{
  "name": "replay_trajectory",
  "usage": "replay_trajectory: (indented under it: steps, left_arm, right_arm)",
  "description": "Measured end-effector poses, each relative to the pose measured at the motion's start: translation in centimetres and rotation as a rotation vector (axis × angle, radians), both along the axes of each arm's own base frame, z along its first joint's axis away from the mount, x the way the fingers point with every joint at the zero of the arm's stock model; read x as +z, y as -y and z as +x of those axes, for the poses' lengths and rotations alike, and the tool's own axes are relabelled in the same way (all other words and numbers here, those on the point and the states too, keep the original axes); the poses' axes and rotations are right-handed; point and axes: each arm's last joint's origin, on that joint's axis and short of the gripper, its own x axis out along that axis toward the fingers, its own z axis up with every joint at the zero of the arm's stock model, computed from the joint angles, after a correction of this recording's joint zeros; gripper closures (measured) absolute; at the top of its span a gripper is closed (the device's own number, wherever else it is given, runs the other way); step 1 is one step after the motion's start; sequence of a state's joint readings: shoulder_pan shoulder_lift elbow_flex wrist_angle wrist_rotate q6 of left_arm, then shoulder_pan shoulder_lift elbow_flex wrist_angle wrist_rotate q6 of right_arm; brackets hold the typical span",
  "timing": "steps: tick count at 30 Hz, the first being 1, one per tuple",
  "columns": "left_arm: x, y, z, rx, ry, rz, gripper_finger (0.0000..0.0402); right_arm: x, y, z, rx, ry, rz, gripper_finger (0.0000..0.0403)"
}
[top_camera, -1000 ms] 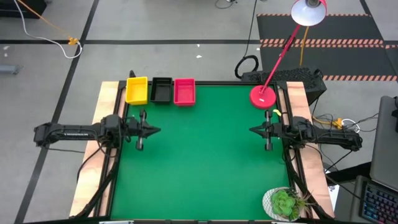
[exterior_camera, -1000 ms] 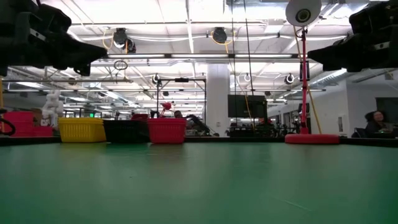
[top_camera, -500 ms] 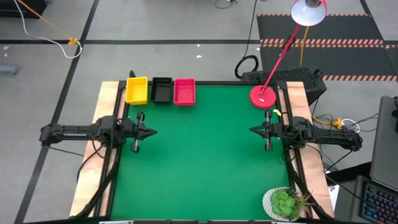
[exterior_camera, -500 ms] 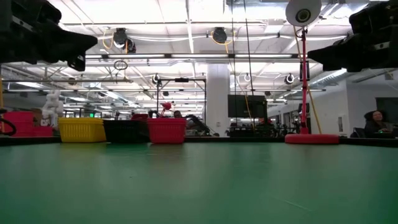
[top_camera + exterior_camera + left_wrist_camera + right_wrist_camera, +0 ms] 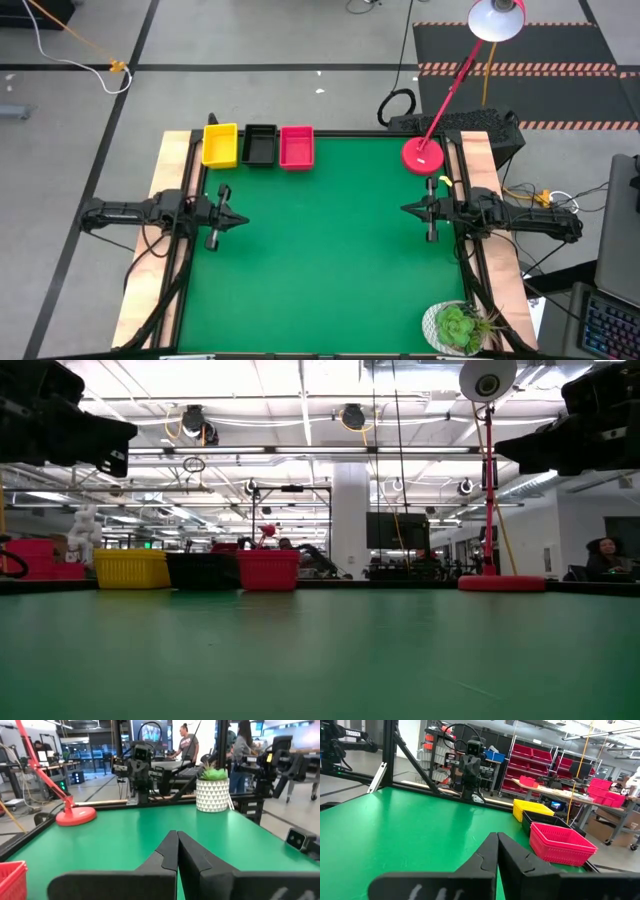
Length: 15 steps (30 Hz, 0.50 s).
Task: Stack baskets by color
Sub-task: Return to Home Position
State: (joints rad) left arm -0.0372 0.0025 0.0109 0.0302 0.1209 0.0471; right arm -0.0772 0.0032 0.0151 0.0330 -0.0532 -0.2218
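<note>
Baskets: yellow basket, black basket, pink-red basket — side by side at the green surface's edge.
Grippers: left gripper, right gripper — facing, well apart.

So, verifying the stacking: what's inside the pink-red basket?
Only pink-red mesh shows inside the pink-red basket; no loose object. Baskets nested beneath would be covered, so their count cannot be told.

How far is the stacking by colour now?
Done, apparently: yellow slotted plastic baskets, black ones and pink-red ones each form one pile, side by side at the green table's corner. In hand: nothing; left gripper and right gripper are shut, empty, at the sides. Left: only parking the arms.
</note>
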Motion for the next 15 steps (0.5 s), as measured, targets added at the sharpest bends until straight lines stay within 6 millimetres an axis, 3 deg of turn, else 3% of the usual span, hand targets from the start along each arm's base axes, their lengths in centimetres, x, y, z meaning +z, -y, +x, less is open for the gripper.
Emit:
replay_trajectory:
  steps: [15]
  left_arm:
    - [-0.14,0.02,0.11,-0.004,-0.005,0.082,0.0384]
  right_arm:
    - [0.0,0.0,0.0,0.0,0.0,0.0,0.0403]
